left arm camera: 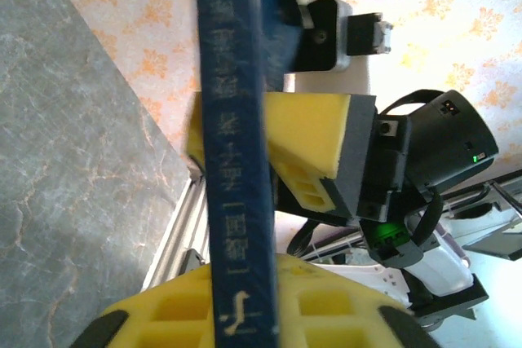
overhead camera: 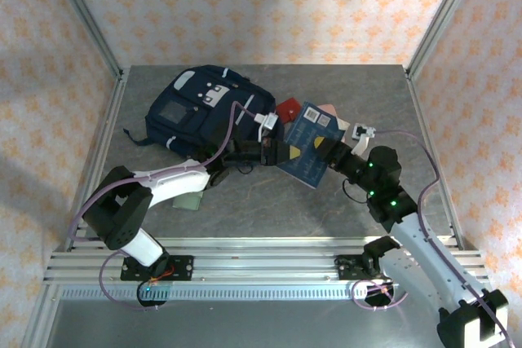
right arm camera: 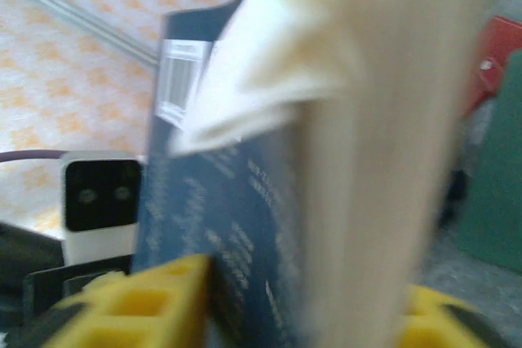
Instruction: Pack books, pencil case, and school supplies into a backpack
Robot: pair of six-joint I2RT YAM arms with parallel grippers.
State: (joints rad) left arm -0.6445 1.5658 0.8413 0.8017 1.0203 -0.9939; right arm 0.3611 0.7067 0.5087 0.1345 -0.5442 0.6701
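Observation:
A dark blue book (overhead camera: 308,141) is lifted off the table just right of the navy backpack (overhead camera: 204,103), with a gripper at each end. My left gripper (overhead camera: 276,152) is shut on its spine side; the spine (left arm camera: 235,120) stands upright between the yellow fingers (left arm camera: 334,315). My right gripper (overhead camera: 329,153) is shut on the opposite edge, with pale page edges (right arm camera: 383,201) and the blue cover (right arm camera: 236,209) between its pads. Behind the book, a small red square (overhead camera: 287,108) and part of the pink pencil case (overhead camera: 329,109) lie on the table.
A pale green wallet-like square (overhead camera: 188,200) lies under my left arm near the front rail. In the right wrist view, a green flat item (right arm camera: 494,185) and the red item (right arm camera: 499,61) sit beyond the book. Frame posts and patterned walls enclose the table (overhead camera: 269,205).

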